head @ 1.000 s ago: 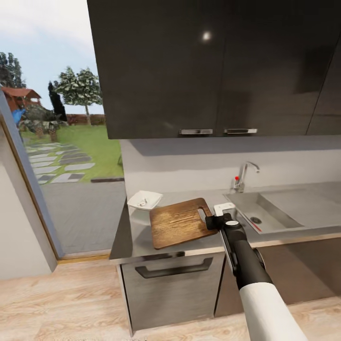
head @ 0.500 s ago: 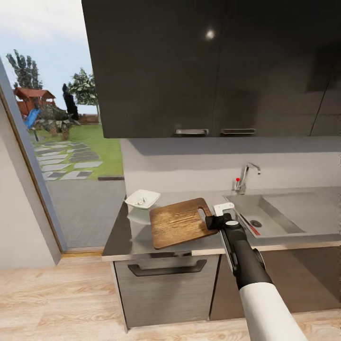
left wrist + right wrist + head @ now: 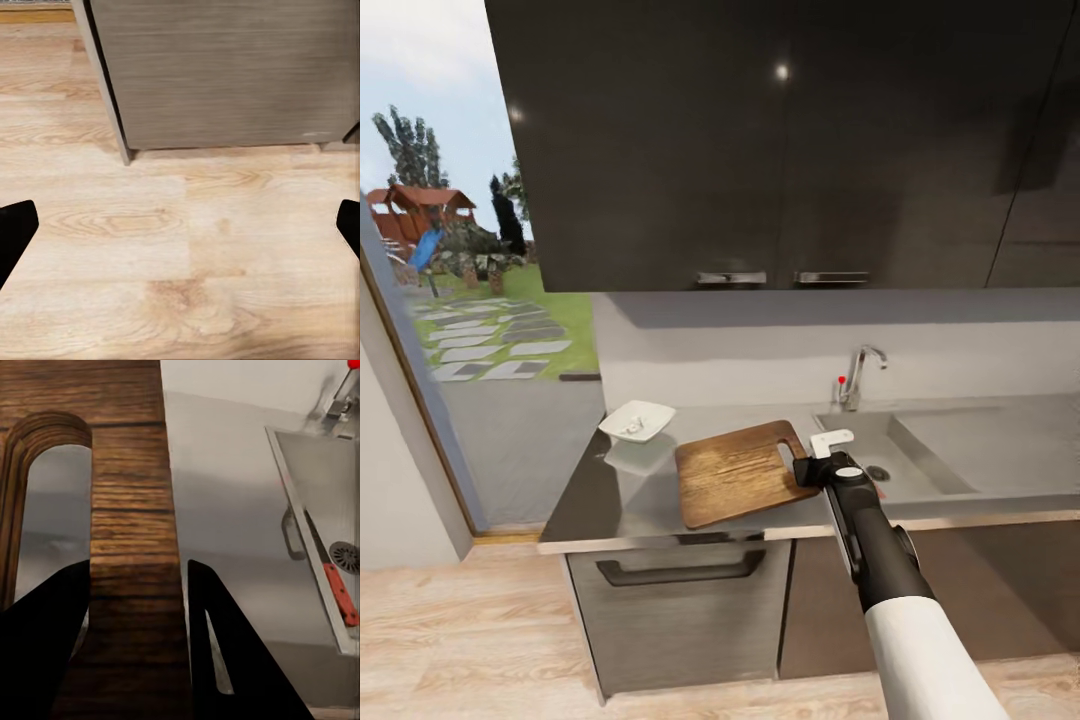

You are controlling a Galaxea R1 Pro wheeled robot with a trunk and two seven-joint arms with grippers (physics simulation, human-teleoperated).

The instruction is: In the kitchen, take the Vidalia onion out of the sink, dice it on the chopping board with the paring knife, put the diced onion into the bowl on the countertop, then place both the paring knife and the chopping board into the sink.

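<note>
My right gripper [image 3: 812, 470] is shut on the handle-slot end of the brown wooden chopping board [image 3: 740, 470], holding it flat just over the grey countertop [image 3: 590, 490]. In the right wrist view the board [image 3: 135, 510] sits between both dark fingers [image 3: 45, 622]. The steel sink [image 3: 905, 440] with its chrome tap [image 3: 857, 372] lies right of the board. The paring knife [image 3: 339, 594], red-handled, lies in the basin near the drain. The white bowl [image 3: 637, 420] stands at the counter's left end with small pale bits inside. My left gripper [image 3: 180, 225] hangs open over the wooden floor.
Dark wall cabinets [image 3: 760, 140] hang over the counter. A grey cabinet front with a bar handle [image 3: 675, 572] is below it. A glass door at the left looks onto a garden [image 3: 470, 300]. The drainboard [image 3: 1010, 440] extends to the right of the basin.
The whole view has shifted: counter, bowl and sink slid left in the picture. The board and right gripper kept their place in it, so the board now sits closer to the sink.
</note>
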